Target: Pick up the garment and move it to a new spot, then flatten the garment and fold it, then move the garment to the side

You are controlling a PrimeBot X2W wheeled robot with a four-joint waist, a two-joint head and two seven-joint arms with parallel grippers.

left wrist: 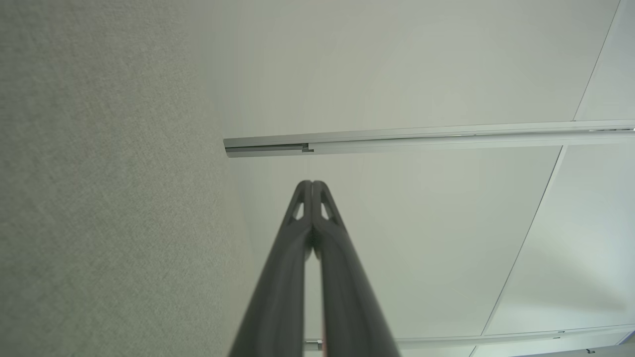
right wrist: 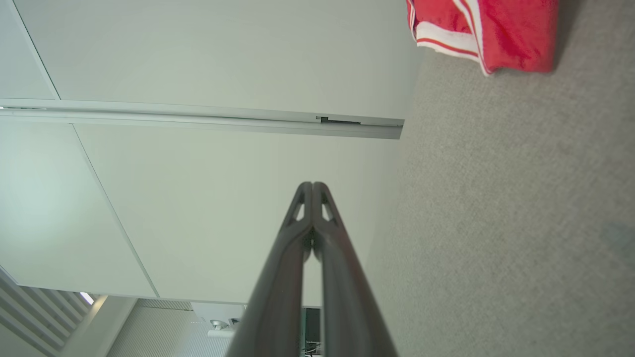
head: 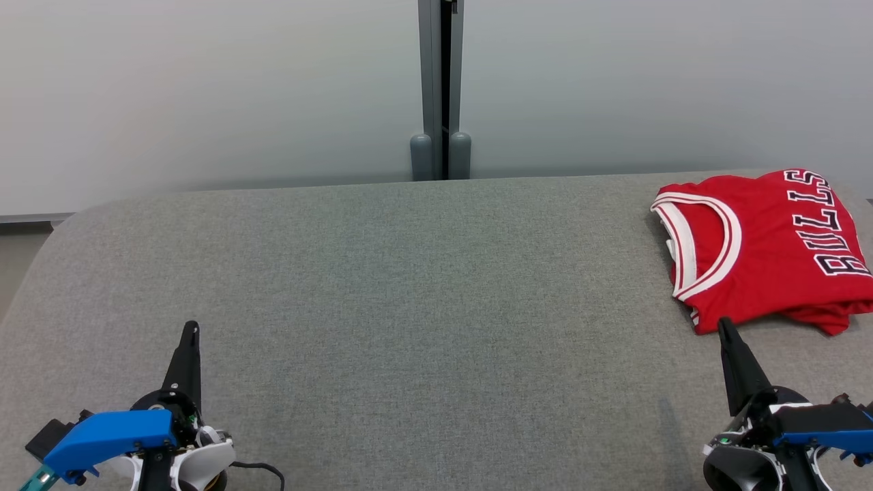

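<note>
The garment point(head: 764, 249) is a red jersey with white trim and black lettering, folded into a neat block at the far right of the grey fabric surface point(head: 409, 307). Its near corner also shows in the right wrist view as the garment point(right wrist: 488, 32) at the top. My right gripper point(head: 723, 326) is shut and empty, its tip just short of the jersey's near edge. In its own view the right gripper point(right wrist: 312, 184) has both fingers pressed together. My left gripper point(head: 191, 328) hovers at the lower left, shut and empty, far from the jersey. The left gripper point(left wrist: 312, 182) likewise shows closed fingers.
A pale wall point(head: 204, 88) with a grey vertical post point(head: 440, 88) stands behind the surface. The surface's rounded left corner point(head: 61, 225) drops off toward the floor. A wide stretch of grey fabric lies between the two grippers.
</note>
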